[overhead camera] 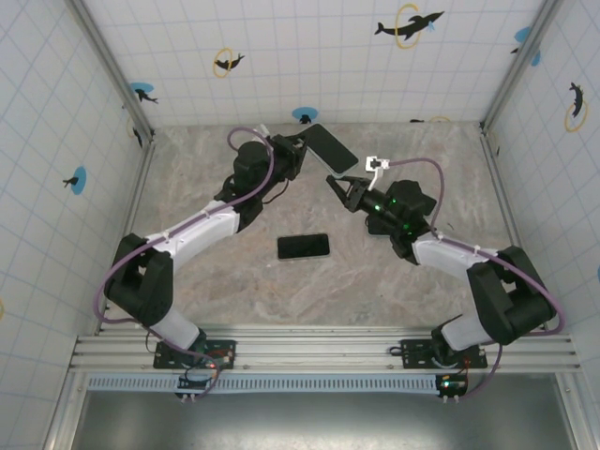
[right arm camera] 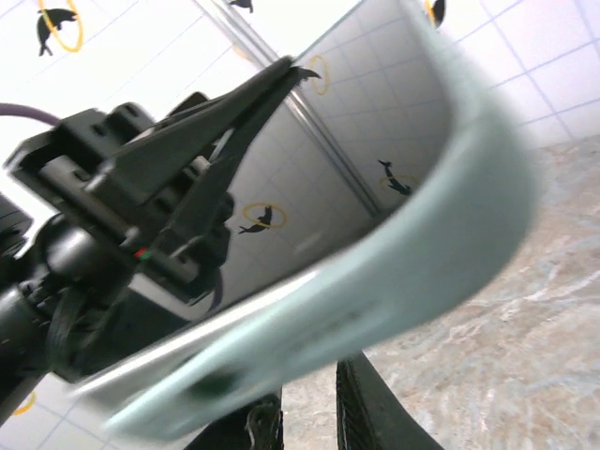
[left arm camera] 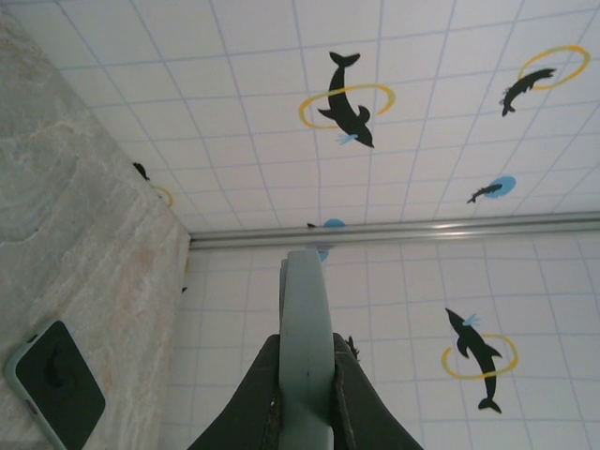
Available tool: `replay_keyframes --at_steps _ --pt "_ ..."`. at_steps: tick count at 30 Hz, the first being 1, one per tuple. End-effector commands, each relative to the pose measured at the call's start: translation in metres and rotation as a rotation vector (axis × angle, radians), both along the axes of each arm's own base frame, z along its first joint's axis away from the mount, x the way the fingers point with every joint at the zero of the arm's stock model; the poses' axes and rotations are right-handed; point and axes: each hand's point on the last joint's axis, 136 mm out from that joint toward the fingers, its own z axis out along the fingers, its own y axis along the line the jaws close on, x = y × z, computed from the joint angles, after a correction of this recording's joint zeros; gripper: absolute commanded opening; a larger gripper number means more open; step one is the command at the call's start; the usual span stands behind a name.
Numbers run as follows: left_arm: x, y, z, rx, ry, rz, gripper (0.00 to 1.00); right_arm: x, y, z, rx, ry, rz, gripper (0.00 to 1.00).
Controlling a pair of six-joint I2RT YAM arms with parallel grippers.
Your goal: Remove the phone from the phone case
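White tiled walls (overhead camera: 328, 56) with dolphin stickers box in the grey marbled table (overhead camera: 187, 291) in front of you.

On your left, the left arm reaches up and across towards the middle of the back wall. Its left gripper (left arm camera: 307, 354) is pressed together on the case (left arm camera: 305, 291), which you see edge-on from that wrist as a pale green strip standing between the two dark fingers. From above, the case (overhead camera: 330, 148) is held up off the table, tilted, near the back wall.

The phone (right arm camera: 356, 169) sits in the case, its glossy dark face mirroring the tiles and dolphins. One black finger (right arm camera: 216, 141) of the left gripper lies across that face.

Near the middle of the table, well apart from both grippers, a second handset (overhead camera: 303, 247) lies flat, dark with a pale rim.

To the right, the right gripper (overhead camera: 345, 185) sits just below the lower end of the case. From its wrist, its fingers (right arm camera: 370, 412) stand a narrow gap apart under the pale green rim (right arm camera: 450, 234). The rim hides their tips, but they do not pinch it yet.
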Motion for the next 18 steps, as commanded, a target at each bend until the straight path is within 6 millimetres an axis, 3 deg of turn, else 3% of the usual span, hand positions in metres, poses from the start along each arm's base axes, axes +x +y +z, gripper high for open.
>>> replay_keyframes --at_steps 1,6,12,18 --pt "-0.017 -0.004 0.054 -0.051 -0.121 -0.049 0.0 0.005 -0.005 0.002 0.0 -0.012 -0.029 0.2" --pt "-0.011 0.007 0.054 0.02 -0.169 -0.018 0.0 -0.005 -0.01 0.005 0.016 -0.015 0.017 0.34" --pt "-0.004 0.021 0.071 0.099 -0.299 -0.043 0.0 -0.018 -0.029 -0.005 -0.02 -0.003 0.069 0.53" --pt "-0.014 0.021 0.091 0.15 -0.502 -0.177 0.0 -0.033 -0.039 0.011 -0.035 -0.079 0.182 0.59"
